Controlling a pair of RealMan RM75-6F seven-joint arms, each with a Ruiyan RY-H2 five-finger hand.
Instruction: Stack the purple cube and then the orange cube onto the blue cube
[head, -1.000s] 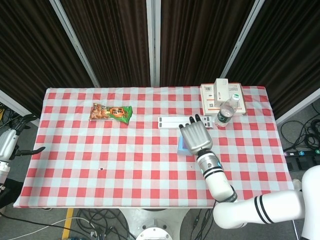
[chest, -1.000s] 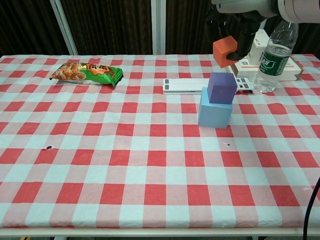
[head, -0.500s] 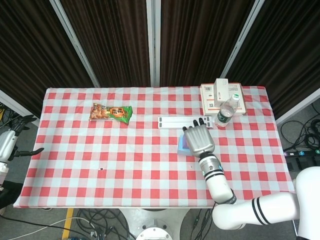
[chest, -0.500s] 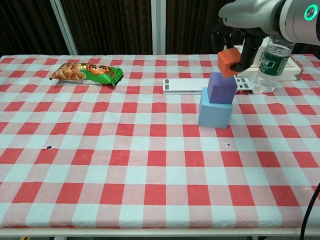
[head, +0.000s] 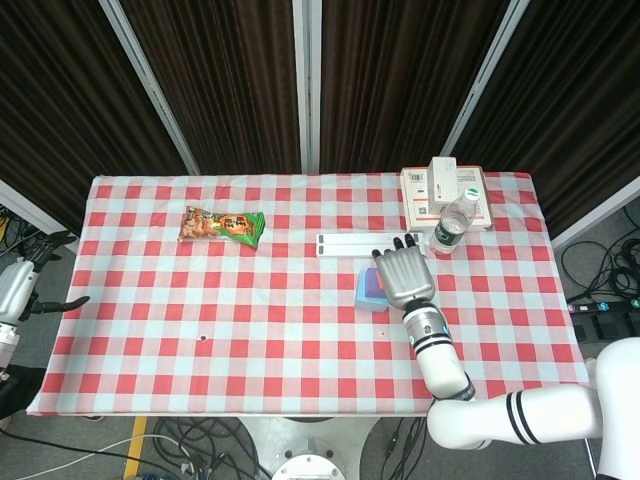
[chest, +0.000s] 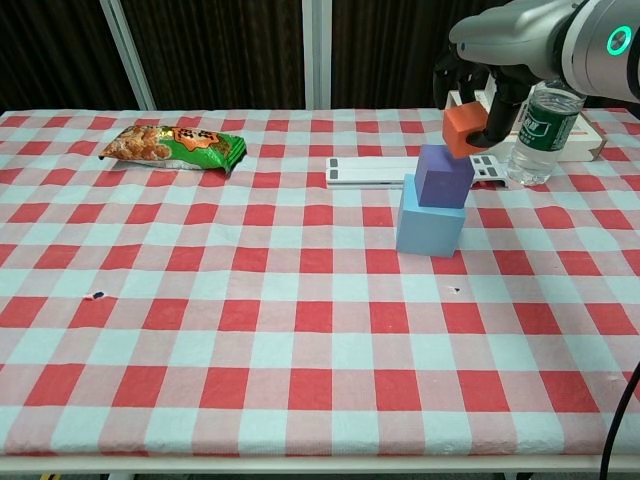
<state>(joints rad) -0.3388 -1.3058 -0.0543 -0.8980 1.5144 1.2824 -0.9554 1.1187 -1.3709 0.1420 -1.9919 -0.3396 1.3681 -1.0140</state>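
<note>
The orange cube (chest: 465, 130) has been carried right and lowered since 1 second ago, now hanging at the purple cube's (chest: 444, 176) upper right corner. From the left: the left hand (head: 20, 285) is parked off the surface (chest: 250, 330), its fingers spread open. The purple cube sits on the blue cube (chest: 430, 216), so 1 layer is done. The right hand (chest: 487, 95) is pinching the orange cube from the side, so it can be set down on the stack.
</note>
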